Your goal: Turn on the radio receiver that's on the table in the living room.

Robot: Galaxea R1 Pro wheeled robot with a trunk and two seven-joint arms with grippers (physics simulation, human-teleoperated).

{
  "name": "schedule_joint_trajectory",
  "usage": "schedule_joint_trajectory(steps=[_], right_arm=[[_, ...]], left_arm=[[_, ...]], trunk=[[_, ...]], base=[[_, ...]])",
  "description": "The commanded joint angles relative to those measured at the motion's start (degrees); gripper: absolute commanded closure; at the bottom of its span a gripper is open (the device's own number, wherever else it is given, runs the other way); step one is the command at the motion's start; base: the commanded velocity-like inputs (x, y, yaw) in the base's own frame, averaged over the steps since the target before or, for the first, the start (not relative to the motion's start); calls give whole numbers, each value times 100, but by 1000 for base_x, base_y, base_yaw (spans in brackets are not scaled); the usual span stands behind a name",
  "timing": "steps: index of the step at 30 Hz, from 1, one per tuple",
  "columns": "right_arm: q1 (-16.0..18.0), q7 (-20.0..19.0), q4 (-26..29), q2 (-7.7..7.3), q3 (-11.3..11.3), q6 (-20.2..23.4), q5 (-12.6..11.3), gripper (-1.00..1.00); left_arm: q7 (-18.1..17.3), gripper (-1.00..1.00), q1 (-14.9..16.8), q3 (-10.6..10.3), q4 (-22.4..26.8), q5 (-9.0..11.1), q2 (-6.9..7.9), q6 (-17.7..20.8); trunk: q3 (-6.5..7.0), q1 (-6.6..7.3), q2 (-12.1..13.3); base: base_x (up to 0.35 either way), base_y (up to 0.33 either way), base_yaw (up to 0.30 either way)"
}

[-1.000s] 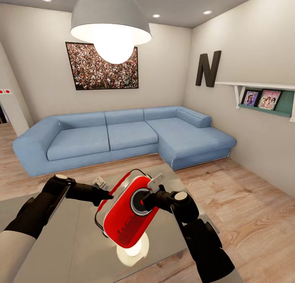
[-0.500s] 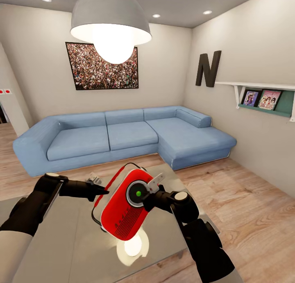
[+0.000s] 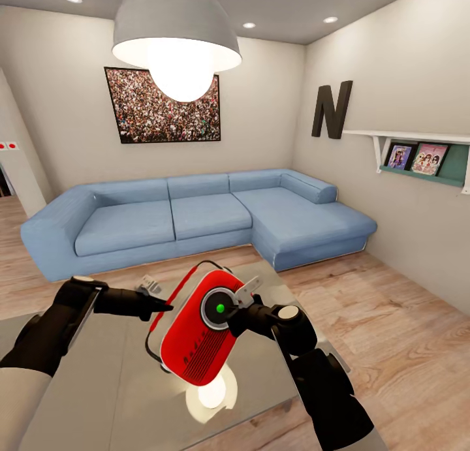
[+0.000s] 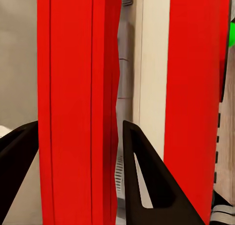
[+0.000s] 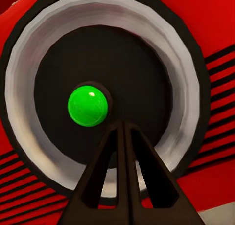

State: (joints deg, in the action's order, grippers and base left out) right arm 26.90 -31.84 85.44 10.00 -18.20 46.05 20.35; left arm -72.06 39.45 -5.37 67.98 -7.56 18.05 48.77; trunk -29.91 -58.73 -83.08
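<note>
The radio receiver [image 3: 199,333] is held tilted above the table [image 3: 98,392], pinched at its red handle by the left gripper [image 3: 163,305]. Judged rigid, light, smooth-cased; the handle is best gripped. The right gripper [image 3: 230,319], fingers pressed together, is touching the dial [image 5: 103,95]; a green light [image 5: 87,106] is lit. Legible writing: "Radio" on the receiver, "N" on the wall.

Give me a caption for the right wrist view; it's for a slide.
Shut right gripper at the radio dial, its centre light glowing green.
</note>
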Motion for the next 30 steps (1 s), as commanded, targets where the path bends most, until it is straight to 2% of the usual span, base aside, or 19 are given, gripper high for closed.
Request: schedule_joint_trajectory(steps=[1, 4, 8, 12, 14, 15, 16, 21, 24, 30], right_arm=[[-1, 2, -1, 0, 1, -8, 39, 100], [-1, 2, 2, 0, 1, -9, 39, 100], [-1, 2, 28, 0, -7, -10, 39, 100], [-1, 2, 52, 0, -13, -8, 39, 100], [-1, 2, 59, 0, -19, -8, 39, 100], [-1, 2, 67, 0, -65, -8, 39, 100], [-1, 2, 72, 0, -80, -8, 39, 100], [-1, -6, 114, 0, -95, -8, 40, 100], [-1, 5, 145, 0, -95, -8, 46, 100], [-1, 24, 278, 0, -87, -4, 54, 100]], left_arm=[[-284, 100, 1, 1, -31, 311, 9, 68], [-262, 100, 1, 9, -255, 286, 38, 47], [-168, 100, 1, 159, -367, 273, 77, 35], [410, 100, 1, 199, -458, 273, 84, 34], [450, 100, 1, 261, -485, 273, 84, 35], [484, 100, 1, 444, -506, 273, 80, 35], [497, 100, 1, 506, -510, 273, 78, 35], [525, 100, 1, 700, -514, 273, 84, 36], [528, 100, 1, 786, -513, 273, 85, 36], [647, 100, 1, 824, -544, 273, 85, 43]], trunk=[[1, 0, 0], [1, 0, 0], [1, 0, 0], [1, 0, 0], [1, 0, 0], [1, 0, 0], [1, 0, 0], [1, 0, 0], [1, 0, 0], [1, 0, 0]], base=[[0, 0, 0], [0, 0, 0], [0, 0, 0], [0, 0, 0], [0, 0, 0], [0, 0, 0], [0, 0, 0], [0, 0, 0], [0, 0, 0], [0, 0, 0]])
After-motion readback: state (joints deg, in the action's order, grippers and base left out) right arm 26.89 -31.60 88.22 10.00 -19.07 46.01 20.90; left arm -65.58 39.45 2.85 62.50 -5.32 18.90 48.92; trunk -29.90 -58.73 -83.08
